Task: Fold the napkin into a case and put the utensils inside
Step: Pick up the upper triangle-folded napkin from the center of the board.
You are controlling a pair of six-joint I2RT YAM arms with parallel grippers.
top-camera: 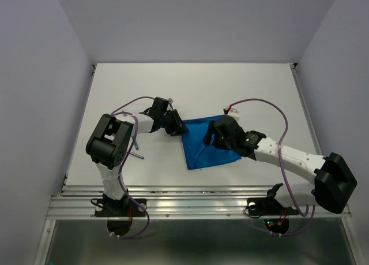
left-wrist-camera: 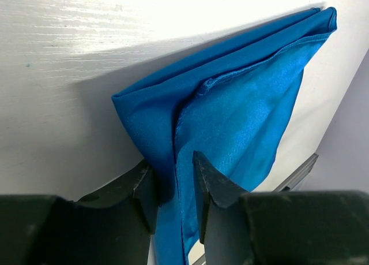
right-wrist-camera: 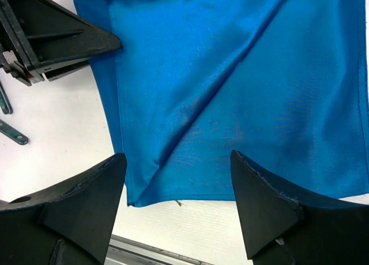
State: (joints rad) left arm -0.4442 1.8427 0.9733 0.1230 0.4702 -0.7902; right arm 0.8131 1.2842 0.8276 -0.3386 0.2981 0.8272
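Observation:
The bright blue napkin (top-camera: 199,152) lies folded and creased on the white table, its layered corner (left-wrist-camera: 242,103) filling the left wrist view. My left gripper (top-camera: 177,127) (left-wrist-camera: 172,160) is at the napkin's upper left corner, open partway, with the cloth's edge running loosely between its fingers. My right gripper (top-camera: 209,139) (right-wrist-camera: 177,155) hovers wide open over the napkin (right-wrist-camera: 230,74), near its front edge, holding nothing. The utensils lie left of the cloth by the left arm: a teal-handled piece (top-camera: 136,144) and a slim grey one (top-camera: 138,156). Two thin handles (right-wrist-camera: 14,133) show at the right wrist view's left edge.
A metal rail (top-camera: 202,196) runs along the table's near edge, just in front of the napkin. Purple cables (top-camera: 277,112) loop over both arms. Grey walls close in the table on the left, right and back.

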